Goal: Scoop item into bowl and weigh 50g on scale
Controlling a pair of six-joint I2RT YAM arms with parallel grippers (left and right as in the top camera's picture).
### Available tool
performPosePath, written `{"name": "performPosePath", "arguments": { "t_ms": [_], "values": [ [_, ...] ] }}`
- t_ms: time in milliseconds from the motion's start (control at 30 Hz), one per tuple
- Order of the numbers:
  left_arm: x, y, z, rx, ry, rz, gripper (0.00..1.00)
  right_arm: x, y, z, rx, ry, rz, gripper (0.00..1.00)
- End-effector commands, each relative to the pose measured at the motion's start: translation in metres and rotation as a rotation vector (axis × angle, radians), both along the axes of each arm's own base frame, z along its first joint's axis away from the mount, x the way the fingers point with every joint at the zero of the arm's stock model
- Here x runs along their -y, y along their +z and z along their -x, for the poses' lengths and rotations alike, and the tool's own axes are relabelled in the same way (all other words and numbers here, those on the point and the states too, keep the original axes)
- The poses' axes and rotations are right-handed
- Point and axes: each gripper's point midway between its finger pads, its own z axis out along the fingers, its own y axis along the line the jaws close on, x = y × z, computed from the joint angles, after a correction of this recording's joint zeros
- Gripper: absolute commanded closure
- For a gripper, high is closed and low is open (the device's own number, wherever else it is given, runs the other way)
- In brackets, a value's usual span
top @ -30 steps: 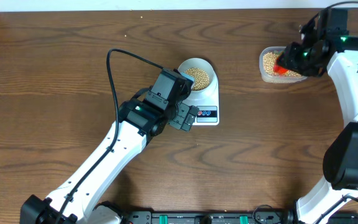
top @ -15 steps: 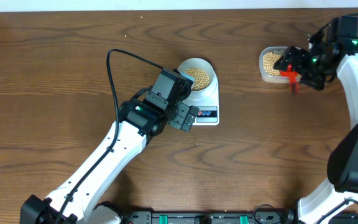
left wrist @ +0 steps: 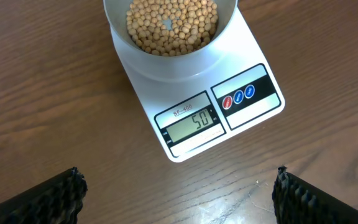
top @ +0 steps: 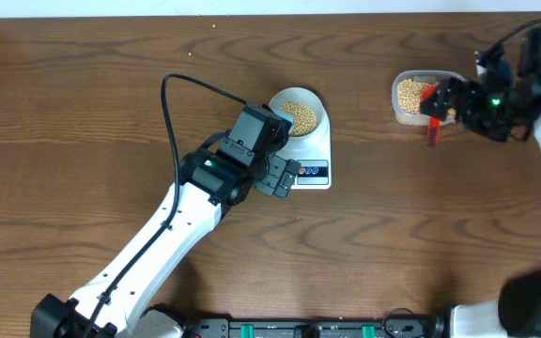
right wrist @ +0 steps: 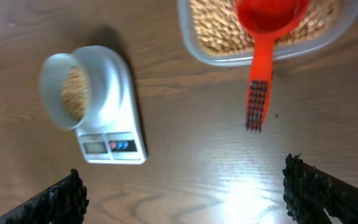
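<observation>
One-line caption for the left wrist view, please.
Pale round bowl of small tan beans on white rectangular digital scale reading 50; left gripper open.

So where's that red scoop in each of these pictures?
Overhead: the red scoop sits far right, at the clear tub's edge.
Left wrist: not in view.
Right wrist: the scoop is top right, cup in the tub, handle pointing down.
Shared landmark: the white scale, in all three.

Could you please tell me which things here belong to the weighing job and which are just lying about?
Part of the job: beans, bowl, scale reading 50, red scoop, clear tub of spare beans.

Just there: black cable, wooden table.
</observation>
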Motion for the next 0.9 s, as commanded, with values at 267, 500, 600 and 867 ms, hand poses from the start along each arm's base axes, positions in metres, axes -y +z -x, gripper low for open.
{"name": "performPosePath", "arguments": {
  "t_ms": [267,500,600,867],
  "values": [
    [-0.001,0.001,-0.001,0.001,0.006,-0.001,0.02,-0.015,0.132,0.093,0.403,0.041,0.111,0.01],
    [-0.001,0.001,-0.001,0.001,0.006,-0.001,0.02,-0.011,0.149,0.151,0.466,0.012,0.208,0.01],
    [-0.001,0.001,-0.001,0.001,0.006,-0.001,0.02,-0.014,0.148,0.176,0.474,0.058,0.254,0.01],
    [-0.001,0.001,-0.001,0.001,0.006,-0.001,0.02,0.004,0.141,0.196,0.525,-0.019,0.376,0.01]
  ]
}}
